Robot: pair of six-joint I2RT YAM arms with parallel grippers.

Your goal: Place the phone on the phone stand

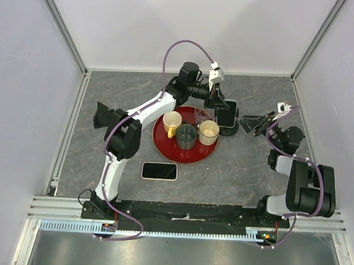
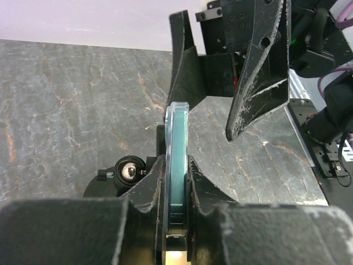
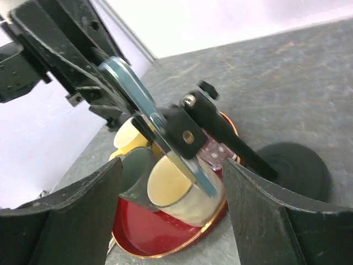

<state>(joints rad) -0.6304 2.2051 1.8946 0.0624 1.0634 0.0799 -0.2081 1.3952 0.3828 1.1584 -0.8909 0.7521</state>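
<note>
Grey stone-look table (image 1: 251, 171) between pale walls. A round red tray (image 1: 164, 152) holds three cups: a yellow mug (image 1: 171, 123), a dark tumbler (image 1: 186, 136) and a cream cup (image 1: 209, 132), plus a clear glass. Just right of the tray, the left tool (image 1: 219, 105) pinches the phone (image 1: 227, 116) by its front and back against the phone stand (image 1: 228, 132). The right tool (image 1: 247, 121) is spread wide, close beside it.

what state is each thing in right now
phone: tilted in the stand, clamped by left gripper
stand: upright beside tray
left gripper: shut on phone
right gripper: open, holding nothing
second phone: flat on table, screen dark
cups: upright in tray
</note>
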